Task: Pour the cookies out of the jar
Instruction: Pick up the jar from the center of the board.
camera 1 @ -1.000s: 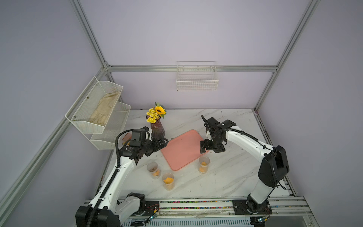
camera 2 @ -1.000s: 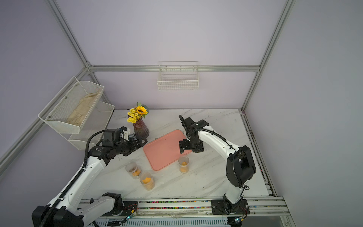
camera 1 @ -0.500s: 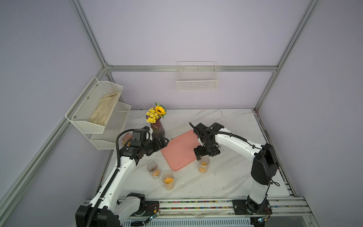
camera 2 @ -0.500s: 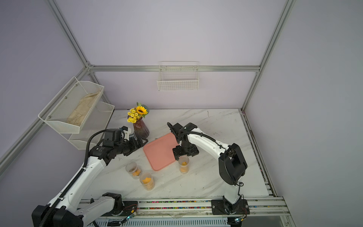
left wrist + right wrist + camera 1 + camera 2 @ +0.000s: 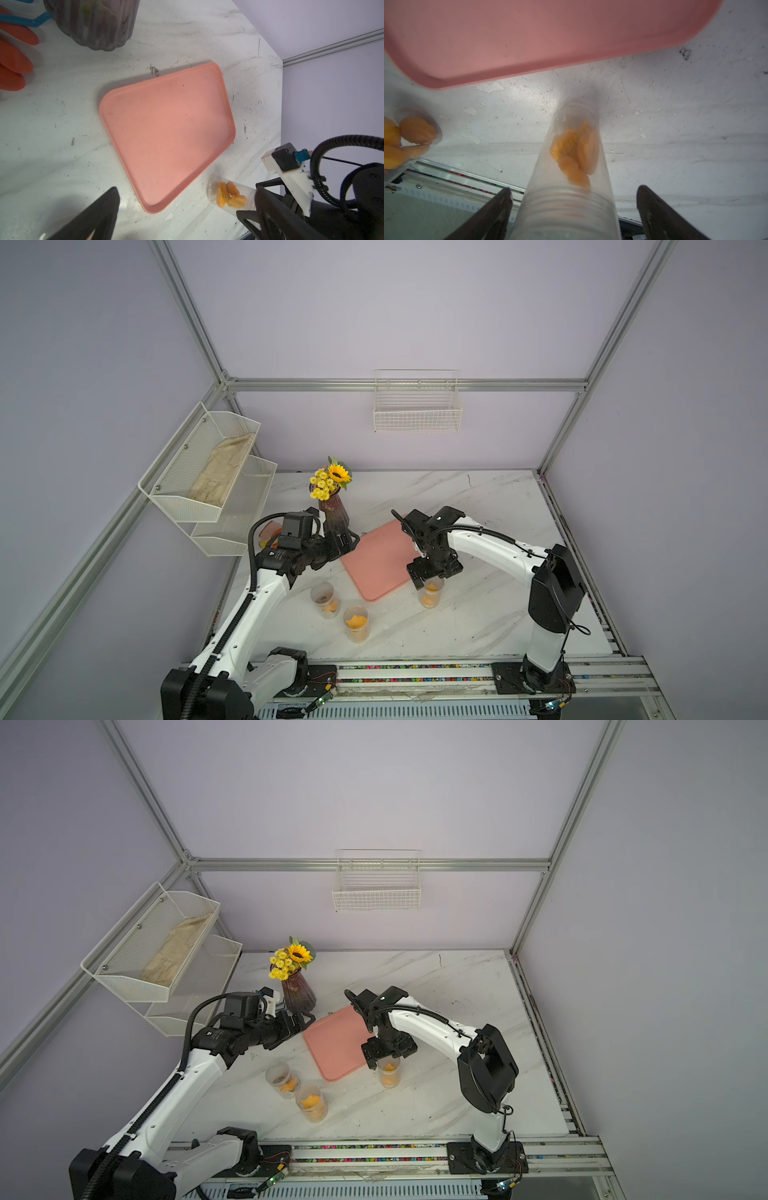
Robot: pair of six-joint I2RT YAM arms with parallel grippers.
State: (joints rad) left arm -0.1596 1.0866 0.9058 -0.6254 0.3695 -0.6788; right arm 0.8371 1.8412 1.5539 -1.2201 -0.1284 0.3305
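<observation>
Right gripper (image 5: 574, 190) is down over the jar (image 5: 431, 597), jaws spread, one on each side of the threaded neck, and neither looks to be touching it. The jar stands upright on the desk (image 5: 478, 497), just off the tray's (image 5: 374, 568) near right corner, lid off.

Here's the danger: if one jaw lands first as they close, it could shove that light, clear jar sideways or tip it. The hold would also sit high, up by the ridged mouth, so on slick plastic the jar could swivel or slip once it tilts. And it sits beside the tray, not over it, so a pour without a carry to the left drops everything on the desk.

The cookies (image 5: 575, 149) are a small orange heap at the bottom of the jar, pressed together, so they may jam and then fall in one lump.

Near left of the tray stand two more open jars, close together: the left jar (image 5: 325, 599) holds a few orange cookies and something brownish, the middle jar (image 5: 356, 622) orange ones. The tray is bare.

Left gripper (image 5: 348, 541) hangs by the vase (image 5: 332, 510), jaws spread and holding nothing; a careless swing there could topple the vase
</observation>
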